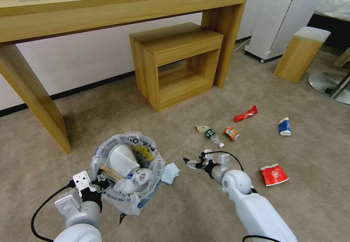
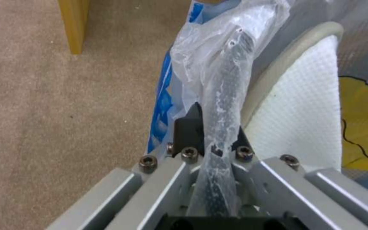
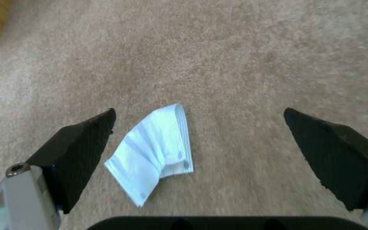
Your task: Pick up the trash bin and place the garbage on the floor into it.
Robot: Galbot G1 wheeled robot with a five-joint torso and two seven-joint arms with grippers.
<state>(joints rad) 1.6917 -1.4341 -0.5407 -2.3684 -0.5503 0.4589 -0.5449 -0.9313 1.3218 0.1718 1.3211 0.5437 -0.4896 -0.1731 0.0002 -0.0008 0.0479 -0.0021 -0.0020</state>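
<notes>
Litter on the carpet (image 1: 109,99): seven pieces. Left gripper (image 2: 216,137) pinches the upright trash bin's (image 1: 125,172) rim; right gripper (image 3: 196,143), fingers spread, hovers over one face mask (image 3: 156,151), lying flat

Trash bin (image 1: 127,172): sitting at the robot's left front, its rim pinched by the left gripper (image 1: 100,183) on the near-left side.

In the bin: a slipper (image 1: 122,160), a stick (image 1: 109,172).

Face mask (image 1: 170,172): lying on the floor (image 1: 182,212) just right of the bin, under the spread right gripper (image 1: 195,163).

Bottle (image 1: 213,137) and can (image 1: 231,133): lying side by side beyond the right gripper, the can to the right.

Wrapper (image 1: 245,114): lying behind the can.

Paper cup (image 1: 284,126): lying far right.

Second wrapper (image 1: 273,174): lying right of the right arm.

Stool (image 1: 175,63): standing under the table (image 1: 109,4), behind everything.
</notes>
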